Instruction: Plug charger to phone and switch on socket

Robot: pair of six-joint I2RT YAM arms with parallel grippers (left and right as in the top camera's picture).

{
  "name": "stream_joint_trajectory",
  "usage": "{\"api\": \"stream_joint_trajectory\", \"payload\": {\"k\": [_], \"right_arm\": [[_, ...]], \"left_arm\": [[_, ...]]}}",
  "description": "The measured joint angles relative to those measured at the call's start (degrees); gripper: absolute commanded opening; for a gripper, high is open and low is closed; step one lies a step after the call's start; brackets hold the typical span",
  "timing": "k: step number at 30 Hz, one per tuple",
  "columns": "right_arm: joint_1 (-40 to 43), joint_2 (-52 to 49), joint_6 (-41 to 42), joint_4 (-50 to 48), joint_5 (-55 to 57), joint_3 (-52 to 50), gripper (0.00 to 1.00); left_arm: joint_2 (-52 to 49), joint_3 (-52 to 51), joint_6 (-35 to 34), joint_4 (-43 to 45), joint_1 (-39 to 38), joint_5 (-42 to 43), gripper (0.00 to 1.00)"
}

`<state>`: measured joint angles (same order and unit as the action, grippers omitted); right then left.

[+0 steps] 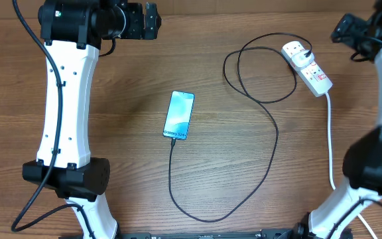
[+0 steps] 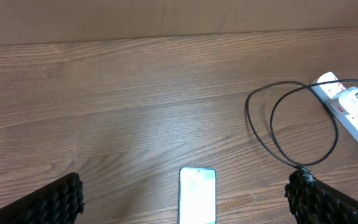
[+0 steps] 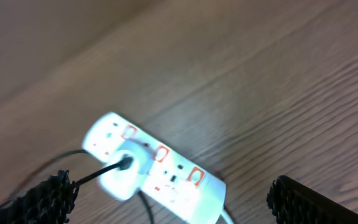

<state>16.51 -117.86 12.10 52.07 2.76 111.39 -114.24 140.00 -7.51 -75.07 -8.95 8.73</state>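
Observation:
The phone [image 1: 178, 115] lies mid-table with its light blue screen up; it also shows in the left wrist view [image 2: 197, 194]. The black charger cable [image 1: 272, 143] runs from the phone's near short edge in a loop to a white plug [image 1: 298, 51] in the white socket strip [image 1: 309, 68] at the far right. The strip shows in the right wrist view [image 3: 160, 168], cable [image 3: 95, 173] leaving the plug. My left gripper [image 2: 185, 202] is open and empty above the table beyond the phone. My right gripper [image 3: 169, 199] is open and empty above the strip.
The strip's thick white cord [image 1: 329, 139] runs down the right side toward the table's front edge. The left arm's white link [image 1: 65, 93] stands over the left of the table. The right arm's base [image 1: 370, 166] is at the right.

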Motion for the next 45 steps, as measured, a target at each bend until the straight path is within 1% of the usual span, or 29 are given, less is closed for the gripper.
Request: {"api": "stream_joint_trajectory", "payload": {"k": [5, 18, 36, 45], "right_arm": [[0.07, -6.23, -0.11, -1.92, 0.7, -0.02, 1.0], [0.07, -14.58, -0.09, -5.57, 0.72, -0.02, 1.0], [1.46, -15.32, 2.34, -7.08, 0.98, -0.07, 1.0], [1.42, -16.61, 2.54, -7.45, -2.54, -0.07, 1.0]], "left_arm": [[0.0, 0.0, 0.0, 0.02, 0.0, 0.0, 1.0], [0.0, 0.0, 0.0, 0.0, 0.0, 0.0, 1.0], [0.0, 0.0, 0.0, 0.0, 0.0, 0.0, 1.0], [0.0, 0.0, 0.0, 0.0, 0.0, 0.0, 1.0]]}}
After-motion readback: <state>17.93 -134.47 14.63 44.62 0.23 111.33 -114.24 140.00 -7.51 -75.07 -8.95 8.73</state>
